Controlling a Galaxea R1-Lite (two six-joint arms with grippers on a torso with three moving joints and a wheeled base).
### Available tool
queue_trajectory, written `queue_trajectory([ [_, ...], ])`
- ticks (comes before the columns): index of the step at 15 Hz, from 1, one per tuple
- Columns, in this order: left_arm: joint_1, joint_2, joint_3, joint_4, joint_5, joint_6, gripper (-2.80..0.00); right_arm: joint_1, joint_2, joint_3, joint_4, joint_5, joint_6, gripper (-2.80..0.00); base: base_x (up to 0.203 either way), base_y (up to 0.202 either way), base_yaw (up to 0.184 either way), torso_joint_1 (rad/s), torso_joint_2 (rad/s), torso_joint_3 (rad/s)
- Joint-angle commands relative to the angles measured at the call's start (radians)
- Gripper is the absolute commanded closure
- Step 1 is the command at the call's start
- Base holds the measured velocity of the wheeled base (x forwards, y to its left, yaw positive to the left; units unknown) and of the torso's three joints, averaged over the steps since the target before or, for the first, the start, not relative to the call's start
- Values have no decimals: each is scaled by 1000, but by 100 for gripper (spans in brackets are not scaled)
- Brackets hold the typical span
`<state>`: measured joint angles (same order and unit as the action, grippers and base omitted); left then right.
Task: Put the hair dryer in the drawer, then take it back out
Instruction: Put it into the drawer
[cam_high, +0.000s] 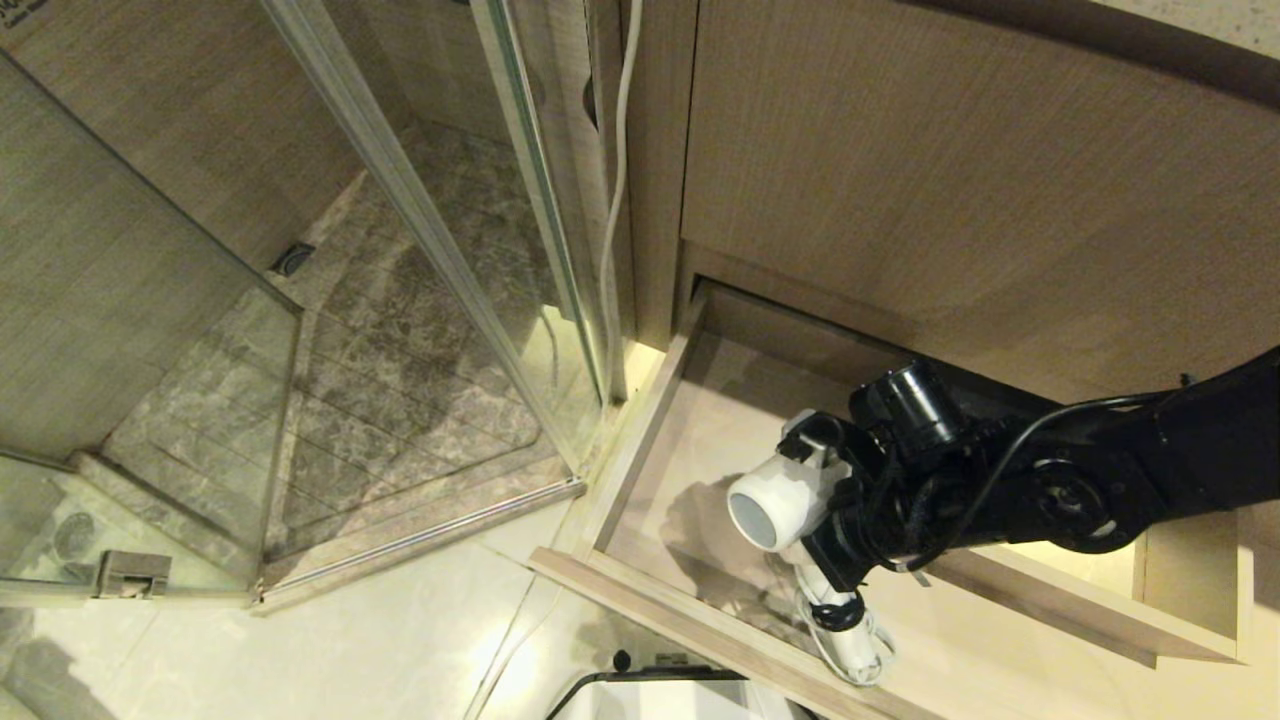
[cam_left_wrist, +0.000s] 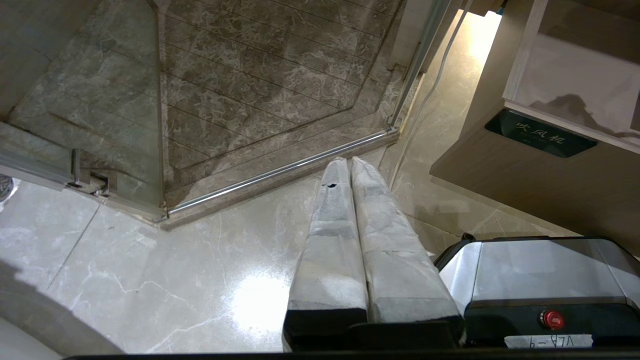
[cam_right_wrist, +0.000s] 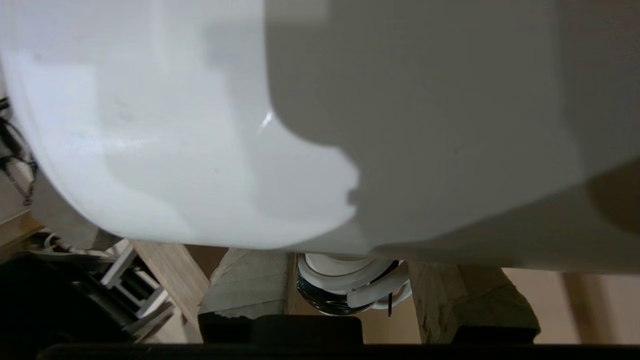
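Observation:
The drawer (cam_high: 640, 440) stands pulled open below the wood-grain cabinet. Its front with the dark label plate (cam_left_wrist: 540, 135) shows in the left wrist view. My right gripper (cam_high: 838, 525) reaches in from the right and is shut on the white hair dryer (cam_high: 778, 502), held over the drawer's inside. The barrel's round end points left and toward the front, and the handle with its coiled cord (cam_high: 850, 640) hangs near the drawer's front edge. In the right wrist view the dryer's body (cam_right_wrist: 200, 125) fills the picture, with a finger (cam_right_wrist: 250, 287) on each side. My left gripper (cam_left_wrist: 350, 162) is shut and parked above the floor.
A glass shower enclosure (cam_high: 420, 230) with a metal sill stands left of the drawer. A white cable (cam_high: 615, 180) runs down beside the cabinet's tall panel (cam_high: 950, 180). My base (cam_left_wrist: 540, 270) sits just before the drawer front, on pale marble floor (cam_high: 350, 640).

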<state>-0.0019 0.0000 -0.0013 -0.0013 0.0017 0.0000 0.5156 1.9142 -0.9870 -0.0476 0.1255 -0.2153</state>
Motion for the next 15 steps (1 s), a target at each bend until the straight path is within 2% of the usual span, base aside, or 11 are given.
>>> queue_trajectory([
  [1,0,2,0,0,0,0,0,5,59,-2,-31,4,5,0,0,0,0,0,0,0],
  [6,0,2,0,0,0,0,0,24,173,-22,-93,-4,-7,0,0,0,0,0,0,0],
  [15,0,2,0,0,0,0,0,28,285,-93,-101,-35,-8,0,0,0,0,0,0,0],
])
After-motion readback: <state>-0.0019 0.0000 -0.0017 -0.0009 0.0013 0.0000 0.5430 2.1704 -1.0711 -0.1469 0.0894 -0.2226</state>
